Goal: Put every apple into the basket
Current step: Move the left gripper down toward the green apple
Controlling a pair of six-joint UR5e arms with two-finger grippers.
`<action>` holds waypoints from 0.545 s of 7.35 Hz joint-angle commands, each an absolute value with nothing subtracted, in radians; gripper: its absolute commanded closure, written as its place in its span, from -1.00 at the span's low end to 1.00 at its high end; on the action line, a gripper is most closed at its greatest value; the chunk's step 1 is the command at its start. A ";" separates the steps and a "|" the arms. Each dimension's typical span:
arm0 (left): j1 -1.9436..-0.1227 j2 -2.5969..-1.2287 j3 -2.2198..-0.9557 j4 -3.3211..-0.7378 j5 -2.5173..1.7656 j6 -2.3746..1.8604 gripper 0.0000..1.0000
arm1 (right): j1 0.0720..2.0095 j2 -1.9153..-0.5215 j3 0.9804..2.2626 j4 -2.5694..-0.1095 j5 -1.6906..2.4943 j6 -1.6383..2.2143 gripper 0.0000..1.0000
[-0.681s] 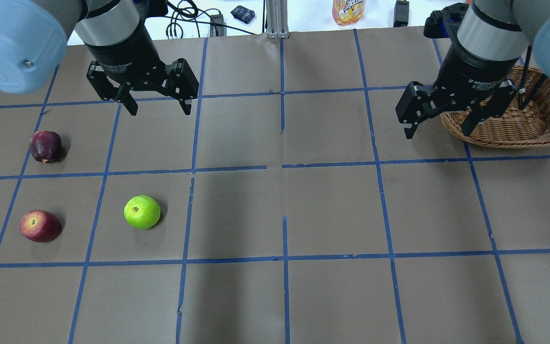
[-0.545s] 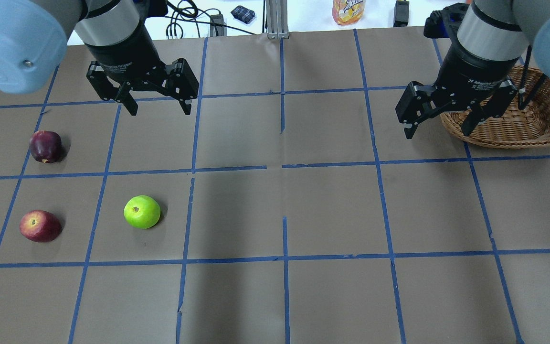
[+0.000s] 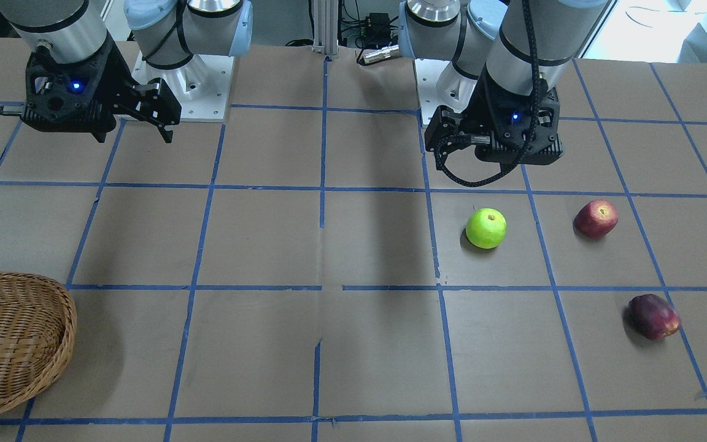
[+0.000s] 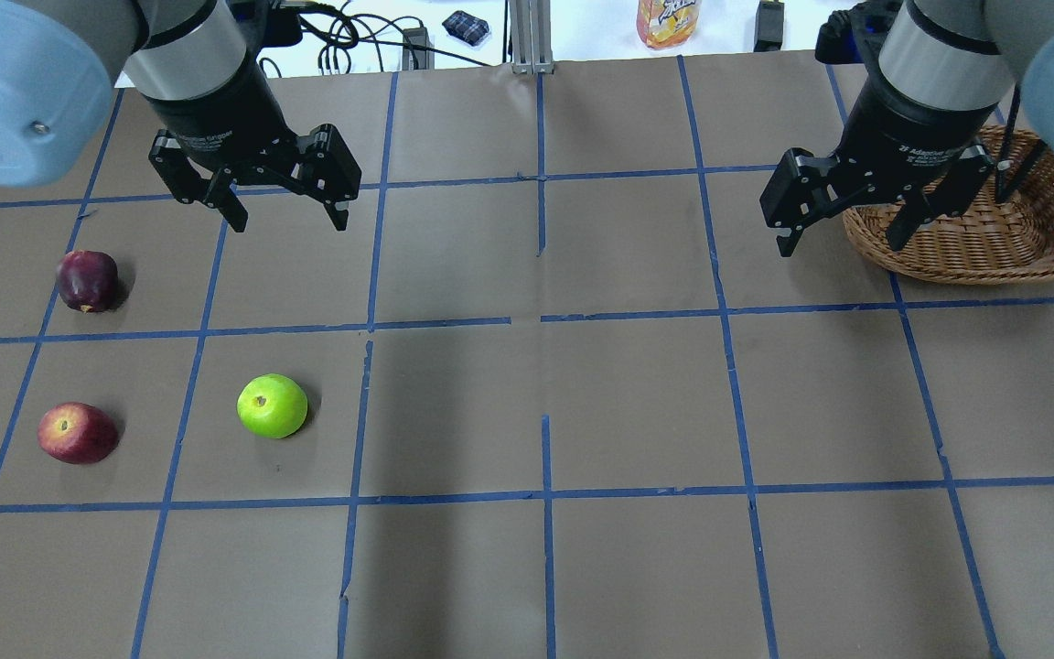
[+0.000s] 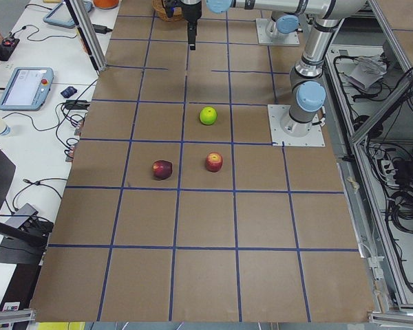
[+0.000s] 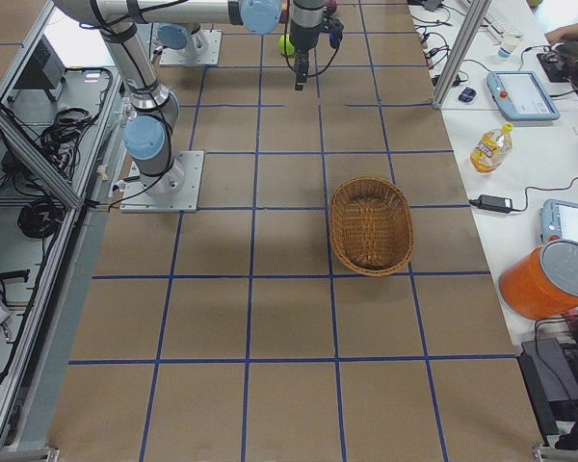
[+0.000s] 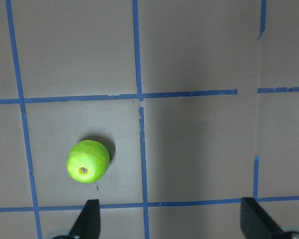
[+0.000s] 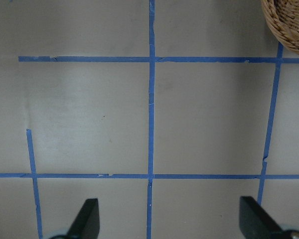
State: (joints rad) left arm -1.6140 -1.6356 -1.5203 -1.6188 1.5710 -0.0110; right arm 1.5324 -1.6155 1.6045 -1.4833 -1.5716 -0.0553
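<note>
In the overhead view, the left gripper [image 4: 287,220] is seen in the upper left of the frame. It is held above the table [image 4: 637,403] with its fingers spread wide and nothing between them. The green apple [image 4: 272,405] lies almost straight below it in the picture, well apart from it. The maroon apple [image 4: 87,281] is found at the left edge, lower than the gripper, and the red apple [image 4: 77,433] lies below that, level with the green one. All three apples rest on the brown paper, outside the basket [image 4: 966,265].

In the left wrist view the green apple [image 7: 88,161] is seen at the lower left, just above the left fingertip.

The right gripper [image 4: 840,243] is held at the upper right, equally wide open and empty, with one finger overlapping the basket's near rim in the picture. In the right wrist view only a piece of the basket [image 8: 289,30] is seen, in the upper right corner.

Both arms are brought in from the top corners, with the wrists pointed down at the blue tape [image 4: 545,316] grid.

"Adaptive Gripper" can be read on each gripper body. The label of a bottle [image 4: 669,20] at the top edge cannot be made out.
</note>
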 commanded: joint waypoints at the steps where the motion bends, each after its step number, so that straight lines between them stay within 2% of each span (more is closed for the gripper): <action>1: -1.493 -1.620 -1.664 -1.579 1.575 0.038 -1.00 | 1.532 -1.615 1.605 -1.488 -1.569 -0.054 -1.00; 2: -1.432 -1.624 -1.743 -1.528 1.577 0.160 -1.00 | 1.532 -1.615 1.605 -1.488 -1.569 -0.055 -1.00; 4: -1.397 -1.629 -1.987 -1.292 1.633 0.192 -1.00 | 1.532 -1.615 1.606 -1.489 -1.568 -0.054 -1.00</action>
